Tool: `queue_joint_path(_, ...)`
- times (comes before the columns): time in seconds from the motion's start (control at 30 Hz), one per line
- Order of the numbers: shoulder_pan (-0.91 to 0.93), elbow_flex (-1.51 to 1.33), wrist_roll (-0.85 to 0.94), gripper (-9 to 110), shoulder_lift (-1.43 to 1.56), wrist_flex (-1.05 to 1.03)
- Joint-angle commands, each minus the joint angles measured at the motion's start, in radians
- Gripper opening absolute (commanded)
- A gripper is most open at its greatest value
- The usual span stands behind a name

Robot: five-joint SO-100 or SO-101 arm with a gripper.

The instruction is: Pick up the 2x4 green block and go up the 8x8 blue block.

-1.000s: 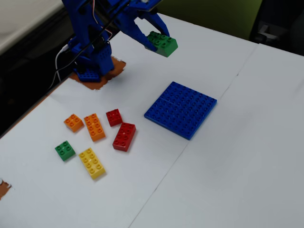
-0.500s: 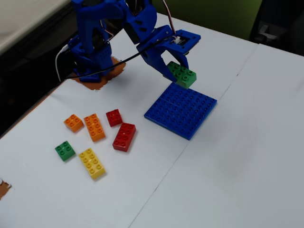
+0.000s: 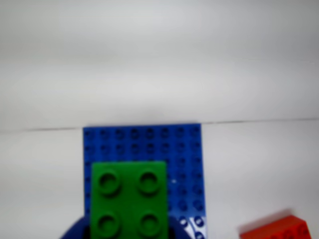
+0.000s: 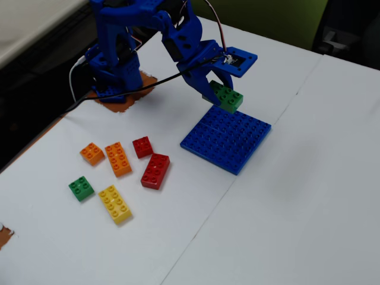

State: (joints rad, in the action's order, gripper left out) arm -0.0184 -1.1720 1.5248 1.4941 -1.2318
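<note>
2x4 block [image 4: 227, 97] above plate's [image 4: 228, 139] far edge

White tabletop [image 4: 285, 214], crossed by thin seams. Lying flat on it: the 8x8 blue block [image 4: 228, 139] near the middle; to its left in the fixed view a small red brick [image 4: 142, 146] and a longer red brick [image 4: 155, 171] just beside each other, a small orange brick [image 4: 92, 153], a longer orange brick [image 4: 118, 158], a small green brick [image 4: 81, 188], a yellow brick [image 4: 114, 203]. Standing at the far-left corner: blue arm base [image 4: 113, 71].
</note>
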Motion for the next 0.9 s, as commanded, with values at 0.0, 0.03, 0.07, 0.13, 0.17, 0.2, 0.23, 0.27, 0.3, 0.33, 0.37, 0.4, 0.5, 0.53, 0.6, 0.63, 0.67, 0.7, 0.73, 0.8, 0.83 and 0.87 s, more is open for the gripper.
queue_joint_path(0.0, -0.015, 0.035, -0.003, 0, 0.063, 0.02)
queue_joint_path(0.03, -0.017, 0.043, -0.003, 0, 0.063, 0.023)
queue_joint_path(0.07, -0.018, 0.048, -0.002, 0, 0.061, 0.028)
queue_joint_path(0.13, -0.023, 0.052, 0.009, 0, 0.061, 0.04)
queue_joint_path(0.17, -0.025, 0.055, 0.025, 0, 0.063, 0.043)
queue_joint_path(0.2, -0.026, 0.057, 0.04, 0, 0.063, 0.046)
queue_joint_path(0.23, -0.028, 0.058, 0.043, 0, 0.066, 0.055)
queue_joint_path(0.27, -0.029, 0.058, 0.044, 0, 0.069, 0.066)
queue_joint_path(0.3, -0.031, 0.058, 0.044, 0, 0.071, 0.077)
queue_joint_path(0.33, -0.031, 0.06, 0.044, 0, 0.072, 0.081)
queue_joint_path(0.37, -0.032, 0.064, 0.044, 0, 0.072, 0.083)
queue_joint_path(0.4, -0.034, 0.069, 0.044, 0, 0.072, 0.083)
queue_joint_path(0.5, -0.037, 0.075, 0.038, 0, 0.072, 0.074)
queue_joint_path(0.53, -0.037, 0.075, 0.04, 0, 0.074, 0.071)
queue_joint_path(0.6, -0.038, 0.075, 0.043, 0, 0.075, 0.067)
queue_joint_path(0.63, -0.038, 0.075, 0.043, 0, 0.077, 0.066)
queue_joint_path(0.67, -0.038, 0.075, 0.043, 0, 0.08, 0.066)
queue_joint_path(0.7, -0.038, 0.075, 0.043, 0, 0.08, 0.066)
queue_joint_path(0.73, -0.038, 0.075, 0.043, 0, 0.081, 0.064)
queue_joint_path(0.8, -0.04, 0.075, 0.043, 0, 0.081, 0.064)
queue_joint_path(0.83, -0.041, 0.075, 0.043, 0, 0.081, 0.067)
queue_joint_path(0.87, -0.041, 0.075, 0.043, 0, 0.081, 0.069)
